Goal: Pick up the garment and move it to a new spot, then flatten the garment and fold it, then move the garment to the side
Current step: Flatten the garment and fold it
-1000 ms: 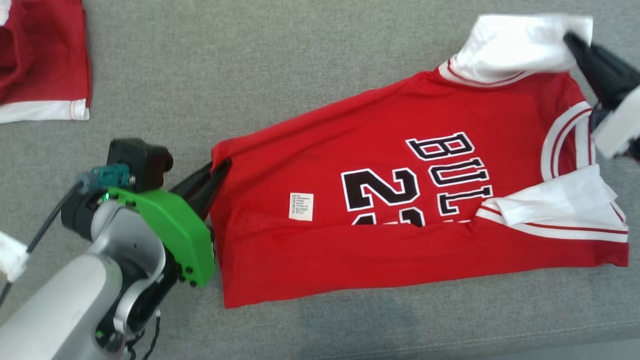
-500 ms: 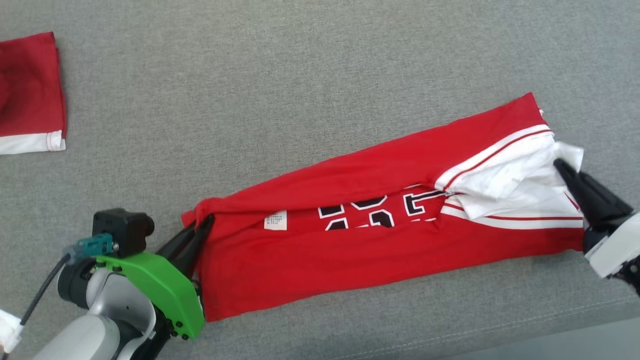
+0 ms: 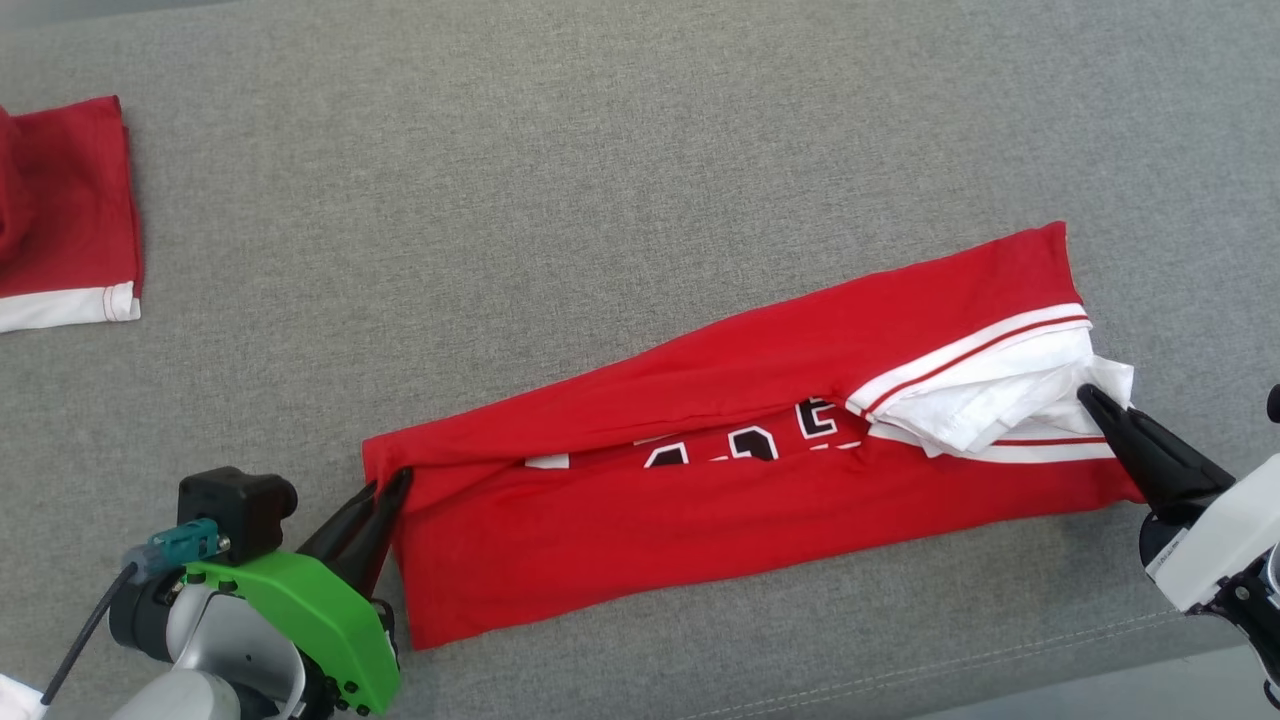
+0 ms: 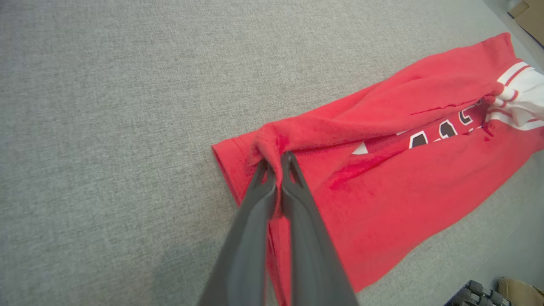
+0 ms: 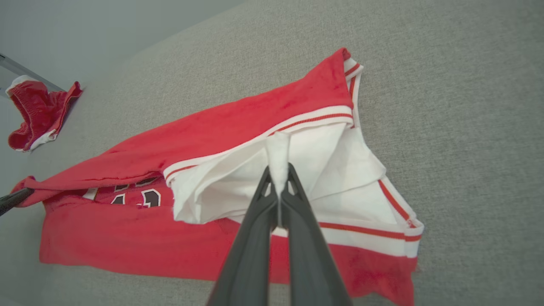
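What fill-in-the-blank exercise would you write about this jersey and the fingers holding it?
The left fingers are shut on ____ cloth of the jersey.
The right fingers are shut on its ____ cloth.
The jersey lies on a surface coloured ____.
Missing words: red; white; grey.

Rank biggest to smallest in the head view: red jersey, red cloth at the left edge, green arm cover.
1. red jersey
2. red cloth, cut off by the edge
3. green arm cover; it's nearer the camera, so real size is unsure
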